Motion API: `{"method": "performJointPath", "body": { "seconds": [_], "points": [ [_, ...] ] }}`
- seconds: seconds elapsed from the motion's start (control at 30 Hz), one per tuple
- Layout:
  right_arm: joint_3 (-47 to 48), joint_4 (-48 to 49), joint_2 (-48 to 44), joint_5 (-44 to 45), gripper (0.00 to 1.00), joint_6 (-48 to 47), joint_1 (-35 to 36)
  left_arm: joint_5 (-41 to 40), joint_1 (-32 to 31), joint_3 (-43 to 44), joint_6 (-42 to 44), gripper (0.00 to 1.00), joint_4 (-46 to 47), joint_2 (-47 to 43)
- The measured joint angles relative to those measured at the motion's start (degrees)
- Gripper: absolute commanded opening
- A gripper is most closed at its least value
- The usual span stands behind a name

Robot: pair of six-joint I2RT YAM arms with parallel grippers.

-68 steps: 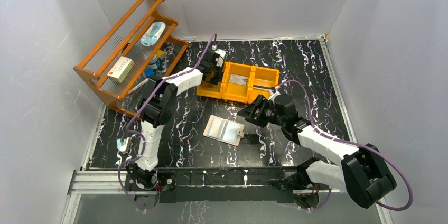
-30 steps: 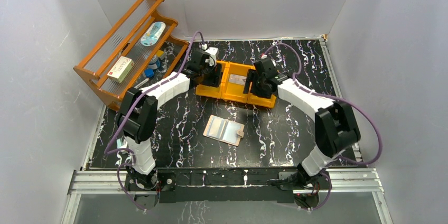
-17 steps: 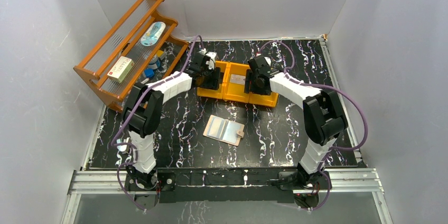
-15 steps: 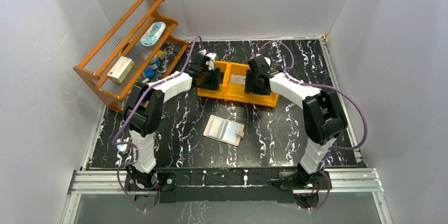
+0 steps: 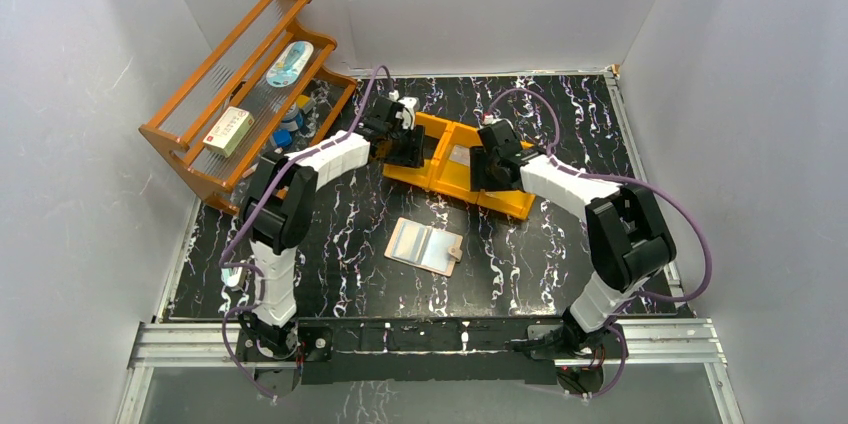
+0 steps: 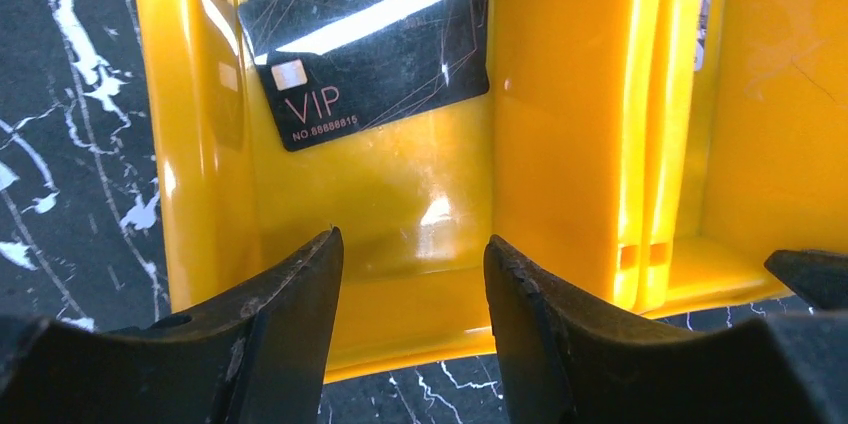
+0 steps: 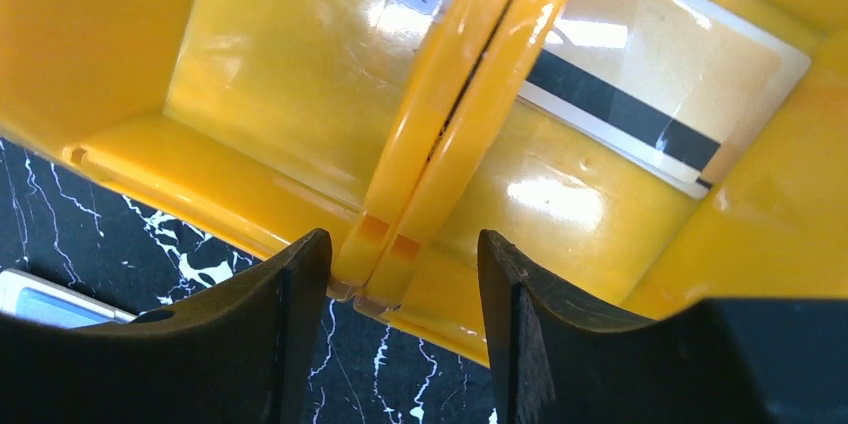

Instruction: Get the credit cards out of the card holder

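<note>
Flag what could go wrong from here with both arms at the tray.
The right gripper has open fingers straddling the tray divider; closing there could lift or drag the tray and slide out the beige card. The left gripper has its fingers over the tray's near wall, short of the black card; pushing down could tip the tray.

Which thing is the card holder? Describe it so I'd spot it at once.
On the black marbled table, find the orange three-compartment tray near the back wall. Nearer the arms' bases, lying by itself, is the card holder: a wallet spread open, silvery panels up, with a small tan tab. It is flat and pale; the tray is deep and orange.
</note>
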Motion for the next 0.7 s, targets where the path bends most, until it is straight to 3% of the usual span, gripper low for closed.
{"method": "performJointPath", "body": {
  "seconds": [0.2, 0.7],
  "points": [
    [-2.3, 1.1, -2.0, 0.2, 0.68, -0.6, 0.0, 2.2, -0.3, 0.6, 0.0, 0.52, -0.1, 1.5],
    [-0.1, -1.9, -0.9, 1.5, 0.66, 5.7, -0.1, 8.1, 0.0, -2.0, 0.7, 0.46, 0.0, 1.0]
  ]
}}
